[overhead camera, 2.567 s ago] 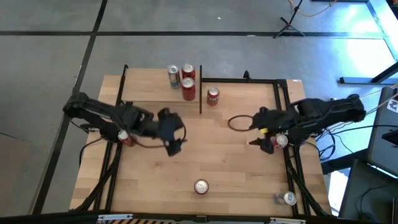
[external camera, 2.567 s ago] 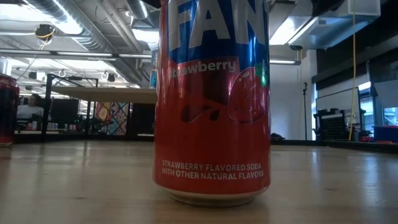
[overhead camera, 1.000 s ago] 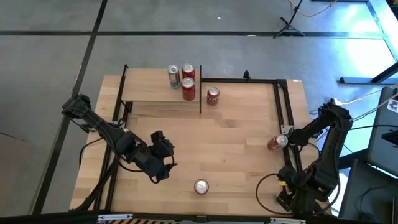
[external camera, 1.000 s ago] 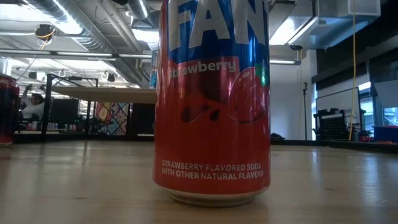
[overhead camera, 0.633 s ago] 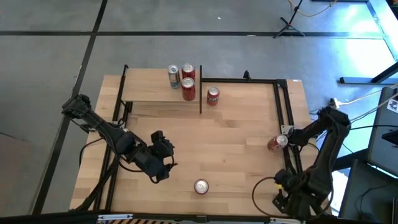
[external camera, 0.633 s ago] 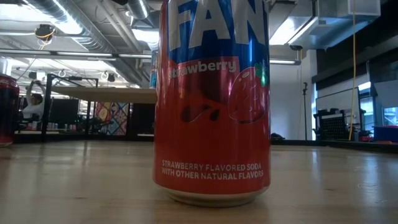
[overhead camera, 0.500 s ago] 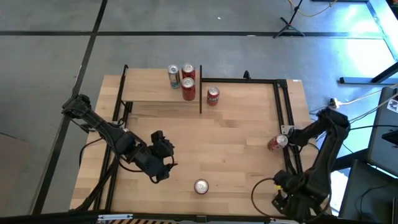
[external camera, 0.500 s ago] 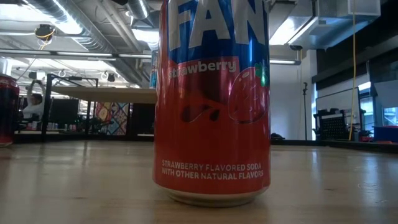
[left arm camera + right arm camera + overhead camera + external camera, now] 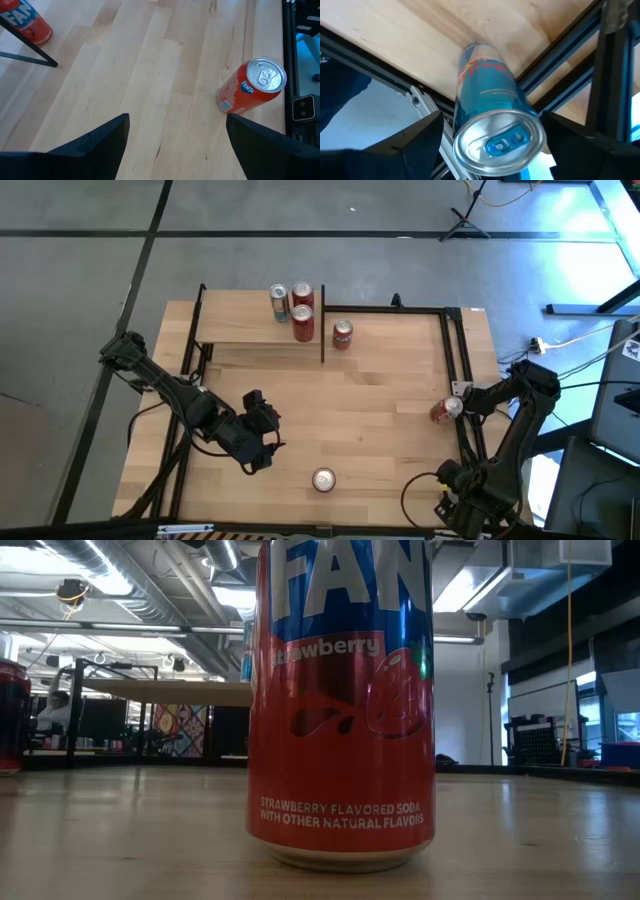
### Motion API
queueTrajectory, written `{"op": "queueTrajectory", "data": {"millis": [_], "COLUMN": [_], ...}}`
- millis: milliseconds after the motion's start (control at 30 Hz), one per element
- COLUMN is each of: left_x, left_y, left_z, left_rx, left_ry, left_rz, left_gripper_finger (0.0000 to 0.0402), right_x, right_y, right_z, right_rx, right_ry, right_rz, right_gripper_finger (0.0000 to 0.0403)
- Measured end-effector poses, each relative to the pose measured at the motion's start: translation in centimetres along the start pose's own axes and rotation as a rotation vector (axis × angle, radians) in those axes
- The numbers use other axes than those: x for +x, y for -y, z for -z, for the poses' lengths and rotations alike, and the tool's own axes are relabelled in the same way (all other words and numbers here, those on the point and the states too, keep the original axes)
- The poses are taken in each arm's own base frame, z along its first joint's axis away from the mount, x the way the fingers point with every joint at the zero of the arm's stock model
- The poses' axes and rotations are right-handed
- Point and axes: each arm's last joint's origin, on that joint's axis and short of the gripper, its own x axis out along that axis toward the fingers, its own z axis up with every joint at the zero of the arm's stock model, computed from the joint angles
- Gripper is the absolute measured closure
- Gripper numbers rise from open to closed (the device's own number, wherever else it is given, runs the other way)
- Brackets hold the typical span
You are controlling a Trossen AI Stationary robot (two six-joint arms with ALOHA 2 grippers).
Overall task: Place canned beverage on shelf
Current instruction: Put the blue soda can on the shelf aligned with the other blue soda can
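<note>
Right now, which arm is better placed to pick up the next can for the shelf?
Probably the right. The right gripper has open fingers either side of the blue can at the table corner; the left gripper hangs open over bare table, away from any can.

Industrial lab or workshop: bare concrete floor (image 9: 90, 270) around the wooden table (image 9: 380, 405); exposed ceiling ducts (image 9: 120, 580) overhead; a workstation (image 9: 70, 730) beyond the table.

Eight cans: six red cans, two on the shelf (image 9: 235, 320) at (image 9: 303, 293) and (image 9: 303, 321), four on the surface (image 9: 380, 395) at (image 9: 342, 333), (image 9: 323, 479) and (image 9: 445, 409). Two blue-and-silver cans: one on the shelf (image 9: 279, 302), one at the near right corner (image 9: 487, 107). One shelf.
</note>
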Motion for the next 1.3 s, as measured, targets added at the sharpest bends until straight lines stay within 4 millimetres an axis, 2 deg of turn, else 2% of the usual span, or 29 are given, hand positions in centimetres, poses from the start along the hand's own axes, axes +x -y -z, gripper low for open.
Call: {"op": "queueTrajectory", "data": {"millis": [167, 400, 533, 633, 800, 1067, 1300], "left_x": [0.0, 0.0, 0.0, 0.0, -0.1, -0.5, -1.2], "left_y": [0.0, 0.3, 0.3, 0.4, 0.7, 1.5, 2.4], "left_z": [0.0, -0.4, -0.4, -0.4, -0.3, 0.3, 1.0], "left_rx": [-0.005, -0.032, -0.030, -0.031, -0.045, -0.117, -0.151], "left_ry": [-0.003, 0.032, 0.035, 0.022, 0.000, -0.046, -0.057], "left_rz": [0.002, 0.031, 0.035, 0.051, 0.096, 0.167, 0.192], "left_gripper_finger": [0.0080, 0.0080, 0.0080, 0.0080, 0.0080, 0.0080, 0.0086], "right_x": [0.6, 0.6, -0.2, -1.7, -4.5, -8.6, -10.2], "right_y": [0.0, 0.0, -0.4, -1.1, -2.1, -2.8, -1.7], "right_z": [0.0, -0.1, -0.5, -1.4, -4.5, -12.3, -18.5], "right_rx": [-0.026, -0.107, -0.201, -0.295, -0.464, -0.630, -0.701], "right_ry": [-0.037, -0.029, 0.024, 0.081, 0.212, 0.357, 0.355], "right_rz": [0.004, 0.002, -0.042, -0.085, -0.107, -0.096, -0.070], "right_gripper_finger": [0.0095, 0.0196, 0.0195, 0.0195, 0.0195, 0.0195, 0.0195]}}
